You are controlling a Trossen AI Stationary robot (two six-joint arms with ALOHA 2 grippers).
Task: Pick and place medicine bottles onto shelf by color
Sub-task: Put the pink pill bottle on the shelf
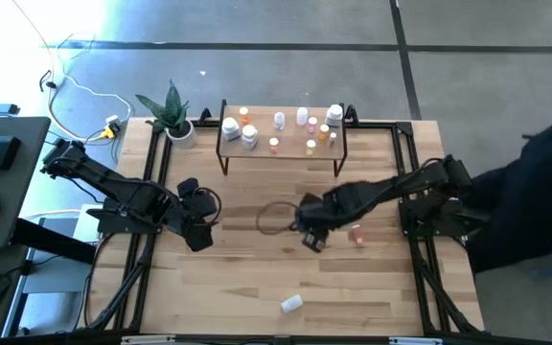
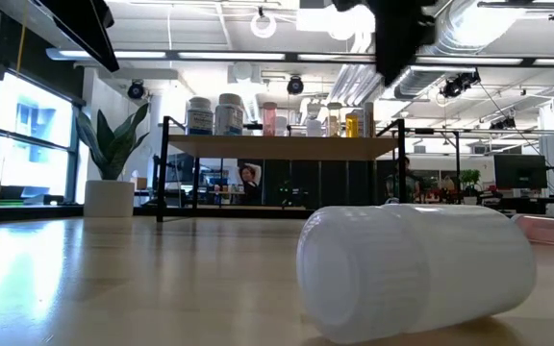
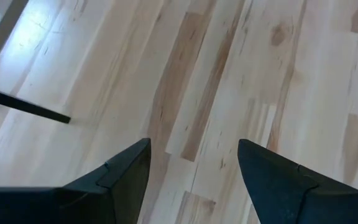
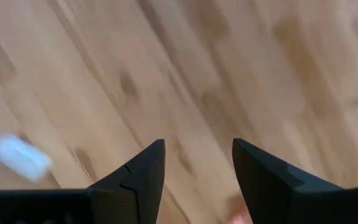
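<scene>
While daylight glares off the planked wooden desk, plenty to see on it. Light-wood shelf on thin black legs at the far edge, loaded with small medicine bottles, white and orange-amber, scattered along the board. Potted plant just beside the shelf's left end. One white bottle lying on its side near the front edge, well apart from both arms, looming large in the low view. One pinkish bottle lying on the desk just beside the right claw. Right claw over mid-desk, fingers apart, nothing between them, only bare planks beneath. Left claw waiting over the left-centre of the desk, fingers spread wide, empty too. Thin dark cable loop hanging from the right claw, on the side toward the left one. Grey concrete floor around the desk, white cables trailing at upper left. Beyond the shelf, an open office: bright windows, ceiling ducts, monitors.
</scene>
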